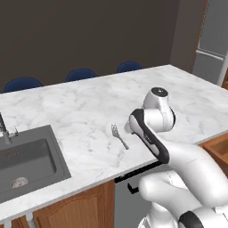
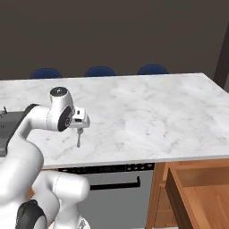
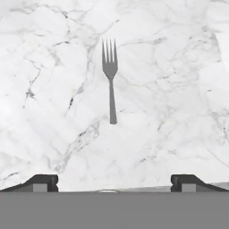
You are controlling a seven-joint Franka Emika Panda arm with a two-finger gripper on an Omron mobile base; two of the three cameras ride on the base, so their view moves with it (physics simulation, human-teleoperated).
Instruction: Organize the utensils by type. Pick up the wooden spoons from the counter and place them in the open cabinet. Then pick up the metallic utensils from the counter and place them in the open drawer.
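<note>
A grey metal fork (image 3: 110, 80) lies flat on the white marble counter (image 3: 179, 112), tines pointing away from the hand. My gripper (image 3: 114, 183) hovers above the fork's handle end, open, with nothing between its fingers. From the left base the fork (image 1: 119, 136) lies near the counter's front edge, just left of the bent arm. From the right base the gripper (image 2: 80, 126) points down at the counter (image 2: 147, 112), and the fork's handle (image 2: 78, 140) pokes out below it. The open wooden drawer (image 2: 197, 197) sits low at the right, under the counter.
A dark sink (image 1: 26, 156) with a faucet (image 1: 5, 131) is set into the counter at the left. Blue chair backs (image 1: 80, 74) line the far side. A dark appliance front with a bar handle (image 2: 116, 184) sits under the counter edge. The drawer's corner (image 1: 218, 149) juts out at right.
</note>
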